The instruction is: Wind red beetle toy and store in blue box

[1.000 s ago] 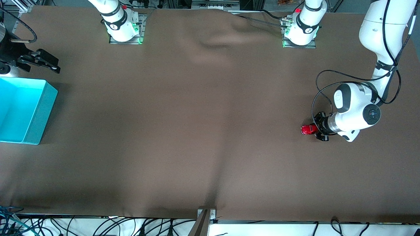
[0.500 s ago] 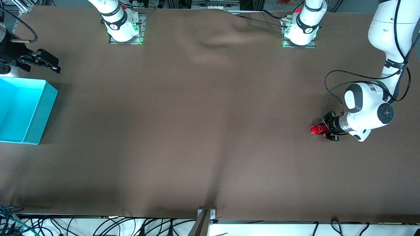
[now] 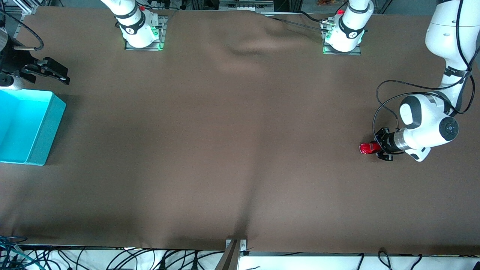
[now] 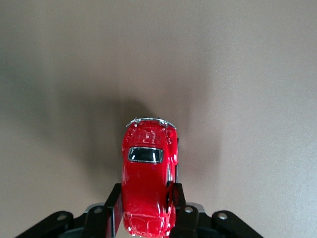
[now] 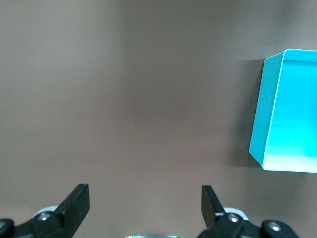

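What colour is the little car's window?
Dark, nearly black, on the red beetle toy. The left wrist view shows it best.

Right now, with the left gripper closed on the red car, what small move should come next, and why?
Probably keep drawing the red beetle toy back along the brown cloth toward the left arm's end, to wind it. The left gripper is shut on its rear. The blue box sits at the right arm's end, where the right gripper waits open.
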### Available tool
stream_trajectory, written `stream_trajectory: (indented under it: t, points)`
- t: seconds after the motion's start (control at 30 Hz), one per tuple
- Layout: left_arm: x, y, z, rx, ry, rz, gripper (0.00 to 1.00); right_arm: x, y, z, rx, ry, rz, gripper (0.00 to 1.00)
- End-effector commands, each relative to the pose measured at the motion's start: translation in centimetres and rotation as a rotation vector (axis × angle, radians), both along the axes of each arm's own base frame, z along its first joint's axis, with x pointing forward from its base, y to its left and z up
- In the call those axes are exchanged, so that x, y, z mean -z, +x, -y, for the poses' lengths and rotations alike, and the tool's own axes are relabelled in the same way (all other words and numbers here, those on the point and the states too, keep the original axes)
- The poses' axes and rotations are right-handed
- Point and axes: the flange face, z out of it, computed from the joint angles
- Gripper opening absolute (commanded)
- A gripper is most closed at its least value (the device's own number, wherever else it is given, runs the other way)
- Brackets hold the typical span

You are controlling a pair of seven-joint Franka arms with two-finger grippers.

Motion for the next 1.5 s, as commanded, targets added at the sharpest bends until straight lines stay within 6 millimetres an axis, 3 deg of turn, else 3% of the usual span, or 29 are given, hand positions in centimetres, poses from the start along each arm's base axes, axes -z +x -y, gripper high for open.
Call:
stream_trajectory:
  t: [0.0,0.5,0.57,0.7,0.8,1.0,1.27,1.47]
  points:
    - [2.3,0.0,-1.2,0.046,0.013,-0.004,0.0,-0.4,0.0,-0.2,0.0,0.008,0.006,1.0]
    - [2.2,0.0,-2.0,0.066,0.012,0.003,0.0,-0.4,0.0,-0.2,0.0,0.008,0.006,1.0]
    - [2.0,0.1,-2.2,0.064,0.012,0.006,0.14,-0.4,0.0,-0.2,0.0,0.008,0.006,1.0]
    - [1.7,0.2,-2.6,0.057,0.014,0.013,0.3,-0.4,0.0,-0.2,0.0,0.008,0.006,1.0]
    - [1.3,0.3,-2.9,0.053,0.015,0.018,0.5,-0.4,0.0,-0.2,0.0,0.008,0.006,1.0]
    - [-0.6,0.7,-3.0,0.047,0.023,0.039,0.74,-0.4,0.0,-0.5,-0.004,0.008,0.006,1.0]
    - [-4.9,1.3,-2.9,0.054,0.029,0.066,0.82,-0.4,0.0,-0.6,-0.006,0.008,0.006,1.0]
    - [-5.4,1.7,-2.9,0.056,0.029,0.069,0.83,-0.3,0.1,-0.6,-0.006,0.008,0.004,1.0]
